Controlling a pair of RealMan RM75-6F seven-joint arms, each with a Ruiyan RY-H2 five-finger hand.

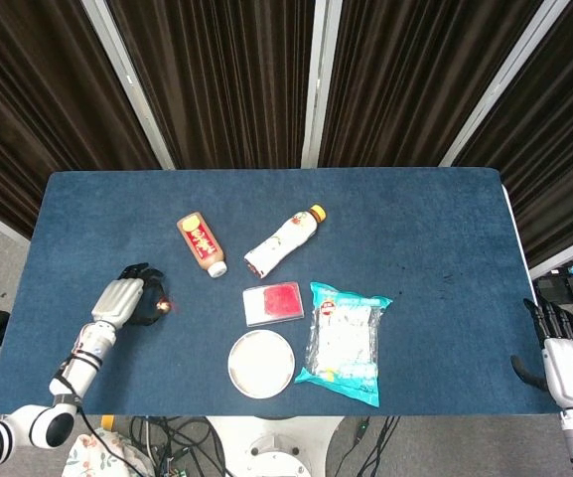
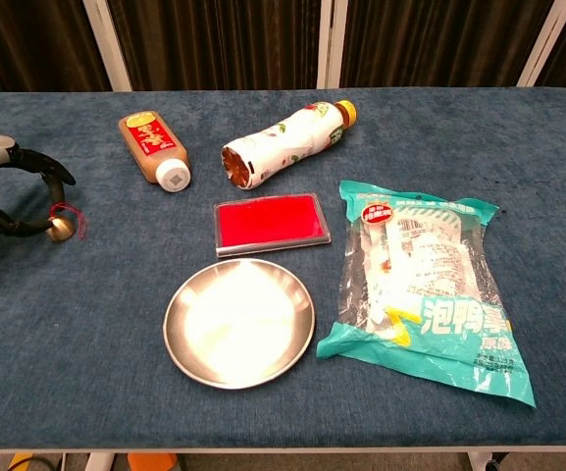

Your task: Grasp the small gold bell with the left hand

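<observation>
The small gold bell (image 2: pixel 60 228) with its red cord lies on the blue cloth at the table's left side; in the head view the bell (image 1: pixel 165 305) glints beside my left hand (image 1: pixel 122 300). That left hand (image 2: pixel 3 186) curves around the bell from the left. One lower finger (image 2: pixel 27 230) touches the bell and an upper finger (image 2: pixel 59 175) arches above it with a gap. The bell still rests on the cloth. My right hand (image 1: pixel 562 363) hangs off the table's right front corner, fingers apart and holding nothing.
A brown sauce bottle (image 2: pixel 155 150) and a lying drink bottle (image 2: pixel 283 144) sit behind the bell's row. A red flat box (image 2: pixel 269 224), a steel plate (image 2: pixel 239 322) and a green snack bag (image 2: pixel 420 285) fill the middle and right.
</observation>
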